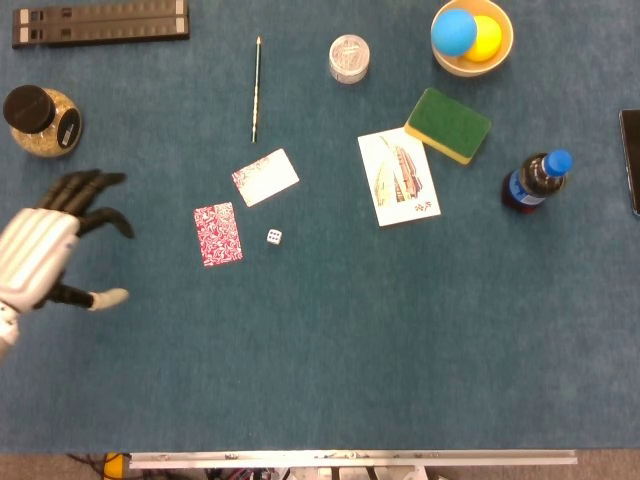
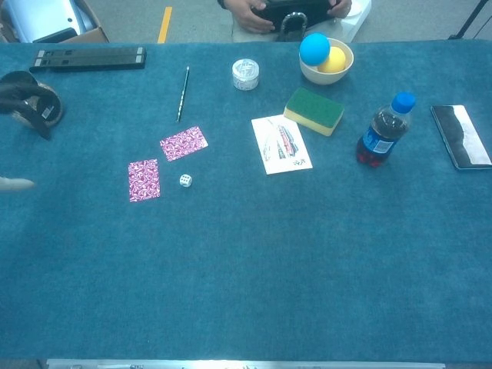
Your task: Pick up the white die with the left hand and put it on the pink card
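Head view: left robot hand (image 1: 45, 255) at the left edge of the worktop (image 1: 330, 350), fingers spread wide, holding nothing. White die (image 1: 274, 236) well apart to its right, just right of the upright pink card (image 1: 217, 234), touching neither. A second, tilted card (image 1: 265, 177) just above the die.

Chest view: only dark fingertips (image 2: 23, 96) and a pale tip of the left robot hand at the left border, beside a jar (image 2: 48, 108). Die (image 2: 185, 180) alone on the worktop, near the pink card (image 2: 144, 180). Right robot hand out of sight.
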Robot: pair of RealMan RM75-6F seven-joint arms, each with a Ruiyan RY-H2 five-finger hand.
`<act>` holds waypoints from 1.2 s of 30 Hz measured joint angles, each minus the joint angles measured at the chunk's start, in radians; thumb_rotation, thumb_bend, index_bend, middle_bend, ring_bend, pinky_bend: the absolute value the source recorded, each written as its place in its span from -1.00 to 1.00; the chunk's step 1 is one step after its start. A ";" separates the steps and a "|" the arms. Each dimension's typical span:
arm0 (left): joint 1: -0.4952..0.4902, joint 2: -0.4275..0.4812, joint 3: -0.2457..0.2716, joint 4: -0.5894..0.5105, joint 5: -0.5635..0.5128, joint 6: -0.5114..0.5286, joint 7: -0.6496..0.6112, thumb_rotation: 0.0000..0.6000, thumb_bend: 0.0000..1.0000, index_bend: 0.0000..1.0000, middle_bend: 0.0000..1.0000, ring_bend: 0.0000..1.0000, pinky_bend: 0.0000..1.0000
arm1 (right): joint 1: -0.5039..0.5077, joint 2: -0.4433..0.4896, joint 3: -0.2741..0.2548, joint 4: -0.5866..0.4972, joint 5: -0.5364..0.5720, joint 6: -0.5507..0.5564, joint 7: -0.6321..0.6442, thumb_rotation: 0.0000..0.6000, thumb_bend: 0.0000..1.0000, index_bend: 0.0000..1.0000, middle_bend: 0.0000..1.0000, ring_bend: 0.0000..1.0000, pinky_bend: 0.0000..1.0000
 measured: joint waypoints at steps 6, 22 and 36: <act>-0.090 -0.042 0.009 -0.010 -0.039 -0.150 0.043 -0.24 -0.93 -0.25 -1.00 -1.00 -1.00 | 0.009 -0.006 0.006 0.012 0.018 -0.019 -0.002 1.00 -0.42 -0.36 -0.57 -0.79 -0.63; -0.181 -0.236 0.011 0.020 -0.191 -0.264 0.291 -0.80 -0.95 -0.59 -1.00 -1.00 -1.00 | 0.019 -0.015 0.015 0.039 0.048 -0.042 0.010 1.00 -0.42 -0.36 -0.57 -0.79 -0.63; -0.228 -0.387 -0.005 0.112 -0.405 -0.289 0.469 -0.97 -0.95 -0.58 -1.00 -1.00 -1.00 | 0.016 -0.013 0.012 0.051 0.048 -0.043 0.032 1.00 -0.42 -0.36 -0.57 -0.79 -0.63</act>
